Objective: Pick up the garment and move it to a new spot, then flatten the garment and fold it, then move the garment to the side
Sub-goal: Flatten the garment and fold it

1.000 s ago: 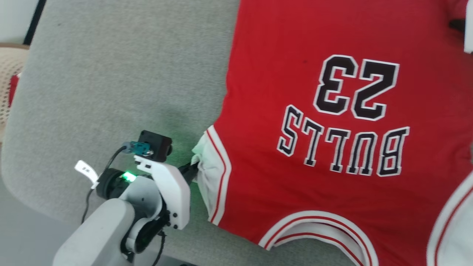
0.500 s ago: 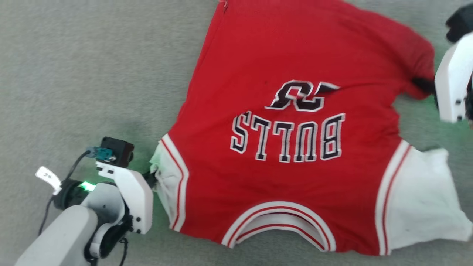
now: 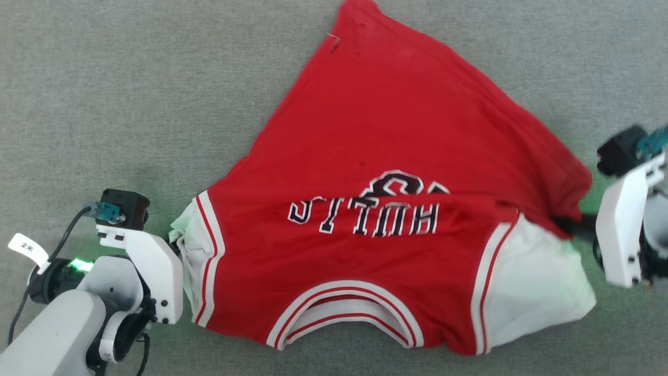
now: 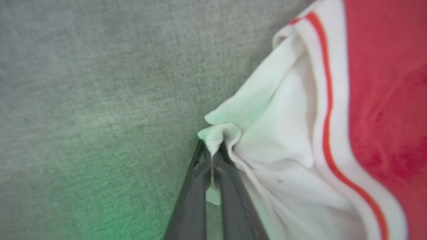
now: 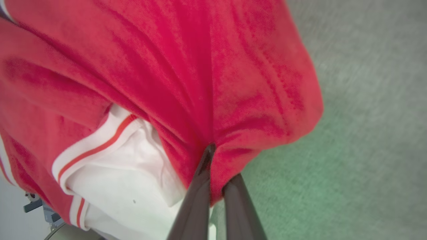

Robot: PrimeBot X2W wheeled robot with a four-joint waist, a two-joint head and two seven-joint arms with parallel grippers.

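The garment (image 3: 386,156), a red jersey with white sleeves, lies on the grey surface with its collar toward me. A fold runs across its chest and hides most of the black number above the lettering. My left gripper (image 3: 176,246) sits at the garment's left side, shut on the bunched tip of the white sleeve (image 4: 283,133); the left wrist view shows my left gripper (image 4: 211,153) pinching that cloth. My right gripper (image 3: 574,227) is at the right side, shut on a gathered red edge that lies over the other white sleeve. The right wrist view shows my right gripper (image 5: 213,160) biting into red garment cloth (image 5: 200,66).
Grey felt-like surface (image 3: 130,104) spreads around the garment on all sides, with open room to the left and far side. Green light from the wrists tints the surface near both grippers.
The head camera has swung right, bringing my right gripper into view. The garment's far part has been drawn nearer, so a fold now covers most of the number that showed whole before.
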